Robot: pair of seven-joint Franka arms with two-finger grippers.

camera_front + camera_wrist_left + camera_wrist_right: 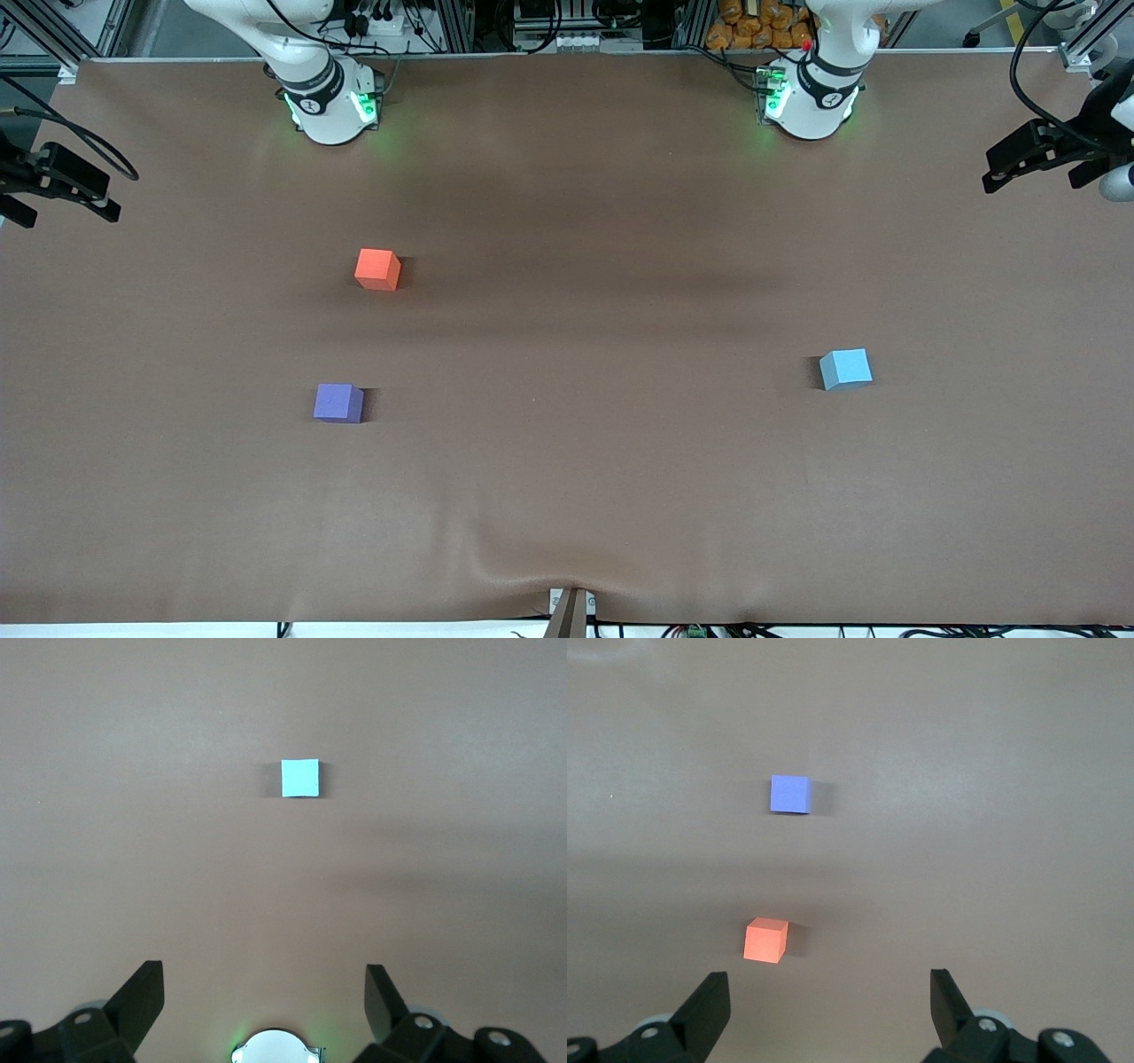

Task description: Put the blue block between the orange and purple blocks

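1. I'm looking down on a robotics lab bench: a wide table [620, 496] under a brown cover, wrinkled at the edge nearest the front camera.
2. Two white Franka arm bases [330, 106] [811, 102] stand along one table edge, green status lights glowing.
3. Aluminium framing [461, 22] and bundled cables [372, 18] line the edge by the bases.
4. Black grippers [53, 182] [1050, 155] flank both table ends.
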